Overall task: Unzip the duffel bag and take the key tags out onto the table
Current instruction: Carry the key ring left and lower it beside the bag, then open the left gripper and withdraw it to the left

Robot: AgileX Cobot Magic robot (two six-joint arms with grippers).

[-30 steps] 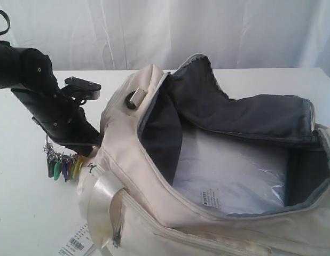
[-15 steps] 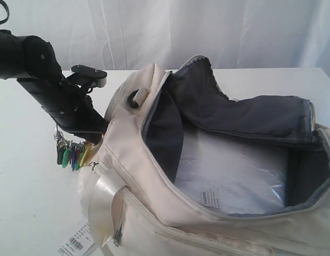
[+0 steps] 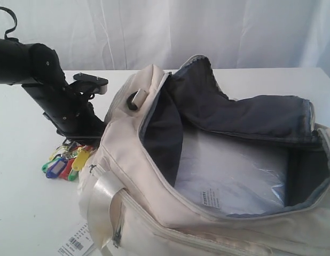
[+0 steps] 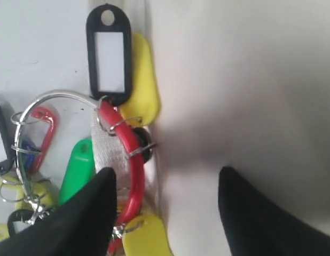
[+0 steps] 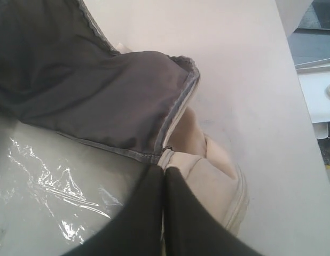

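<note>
The cream-white duffel bag (image 3: 138, 154) lies unzipped on the white table (image 3: 21, 202), its dark grey lining (image 3: 245, 114) folded back. The key tags (image 3: 66, 162) lie spread on the table against the bag's left end. In the left wrist view they show as yellow, green, red and black tags (image 4: 141, 93) on metal rings. My left gripper (image 4: 165, 184) is open just above them, with nothing between its fingers (image 4: 95, 197). My right gripper (image 5: 165, 173) is shut, its tips in the air well above the bag. It pinches no fabric.
Clear plastic wrap with a paper label (image 3: 234, 170) lies inside the bag. A white barcode paper tag (image 3: 77, 242) lies near the front strap (image 3: 103, 200). A black D-ring (image 3: 134, 100) sits on the bag's top. A white curtain (image 3: 165, 26) hangs behind the table.
The key tags hung from my left gripper before. Now they lie spread on the table and the gripper stands open above them.
</note>
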